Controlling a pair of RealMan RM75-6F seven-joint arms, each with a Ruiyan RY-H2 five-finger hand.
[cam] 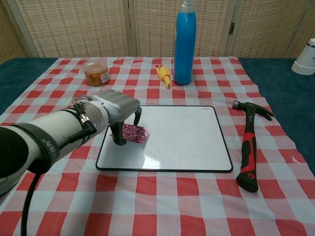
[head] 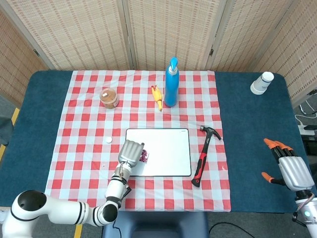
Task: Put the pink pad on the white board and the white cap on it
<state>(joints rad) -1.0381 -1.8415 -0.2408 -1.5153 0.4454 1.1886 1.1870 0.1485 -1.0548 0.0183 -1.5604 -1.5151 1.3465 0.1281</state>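
Note:
The white board (head: pixel 166 153) (cam: pixel 182 137) lies in the middle of the checked cloth. At its left end the pink pad (head: pixel 145 157) (cam: pixel 135 133) rests on the board's surface. My left hand (head: pixel 131 151) (cam: pixel 115 108) is over it, pinching it between the thumb at the pad's left edge and a finger at its far edge. The small white cap (head: pixel 108 140) sits on the cloth just left of the board; the chest view hides it behind my arm. Far to the right, my right hand (head: pixel 291 167) hovers over the blue table with fingers spread and nothing in it.
A red-and-black hammer (head: pixel 204 154) (cam: pixel 248 147) lies just right of the board. Behind the board stand a blue bottle (head: pixel 171 84) (cam: pixel 185 44), a yellow rubber chicken (head: pixel 157 97) (cam: pixel 164 75) and a jar (head: pixel 109 98) (cam: pixel 96 72). Stacked cups (head: pixel 261 83) sit at the back right.

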